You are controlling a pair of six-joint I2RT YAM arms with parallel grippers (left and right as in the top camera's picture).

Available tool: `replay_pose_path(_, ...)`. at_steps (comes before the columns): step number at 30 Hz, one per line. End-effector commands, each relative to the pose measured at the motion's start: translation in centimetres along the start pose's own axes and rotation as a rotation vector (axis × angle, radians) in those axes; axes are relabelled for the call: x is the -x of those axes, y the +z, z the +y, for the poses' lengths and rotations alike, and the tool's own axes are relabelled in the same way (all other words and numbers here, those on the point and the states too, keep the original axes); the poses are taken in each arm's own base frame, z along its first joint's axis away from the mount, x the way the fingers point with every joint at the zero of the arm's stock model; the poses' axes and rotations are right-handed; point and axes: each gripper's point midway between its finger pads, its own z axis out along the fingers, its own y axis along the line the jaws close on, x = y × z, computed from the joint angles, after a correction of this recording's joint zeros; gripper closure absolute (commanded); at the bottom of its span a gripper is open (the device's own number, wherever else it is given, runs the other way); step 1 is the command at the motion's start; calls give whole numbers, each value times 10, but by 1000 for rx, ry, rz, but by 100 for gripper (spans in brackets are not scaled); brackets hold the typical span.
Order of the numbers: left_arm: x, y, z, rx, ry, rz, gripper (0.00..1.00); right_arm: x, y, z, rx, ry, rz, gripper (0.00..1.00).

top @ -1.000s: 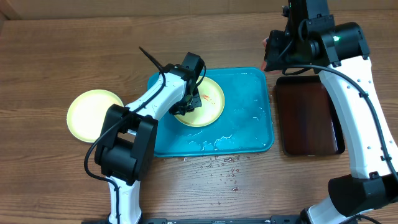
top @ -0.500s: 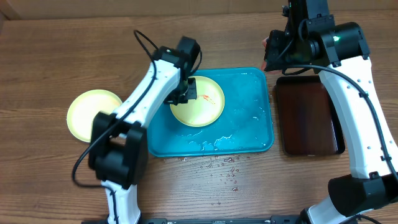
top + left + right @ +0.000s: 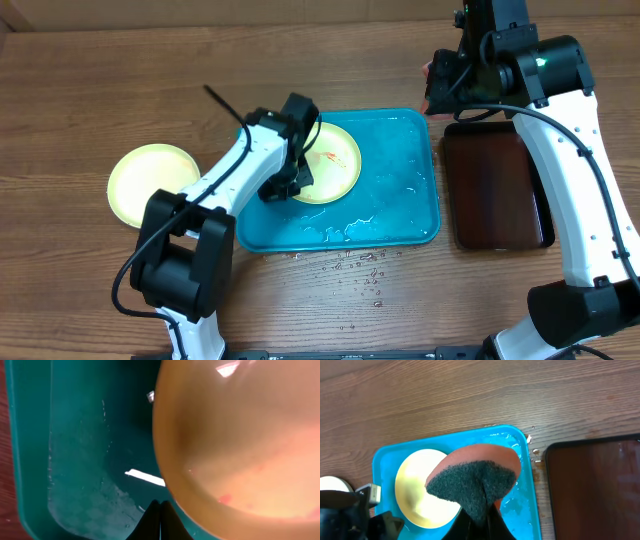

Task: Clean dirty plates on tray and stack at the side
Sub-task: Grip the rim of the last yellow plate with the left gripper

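Note:
A pale yellow-green plate with a red smear at its centre lies on the left half of the teal tray. My left gripper is at the plate's left rim. In the left wrist view its fingers are shut and empty, tips over the wet tray floor just beside the plate's rim. A second yellow-green plate lies on the table at the left. No blue-white plate shows. My right gripper is high over the tray's back right corner, shut on an orange sponge with a dark scouring face.
A dark brown tray lies right of the teal tray. Water drops are spattered on the wooden table in front of the teal tray, and the tray floor is wet.
My left arm shifted a little and rose slightly, staying at the plate's left rim. The plate has hardly moved. The right arm has not moved.

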Motion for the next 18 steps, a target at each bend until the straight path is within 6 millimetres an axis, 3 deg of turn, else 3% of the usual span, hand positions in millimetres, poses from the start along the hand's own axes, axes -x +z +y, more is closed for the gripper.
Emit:
replay_pose_path(1,3,7,0,4,-156,-28,96,2,-3,-3,-7,-3,-13,96)
replay_pose_path(7,8,6,-5,-20,-161,-48,91,2,-3,-3,-7,-3,-14,96)
replay_pose_path(11,7,7,-5,-17,-159,-47,78,2,-3,-2,-6,-3,-16,96)
replay_pose_path(18,4,10,-3,-8,-157,-39,70,2,-3,-2,-6,-3,-16,96)
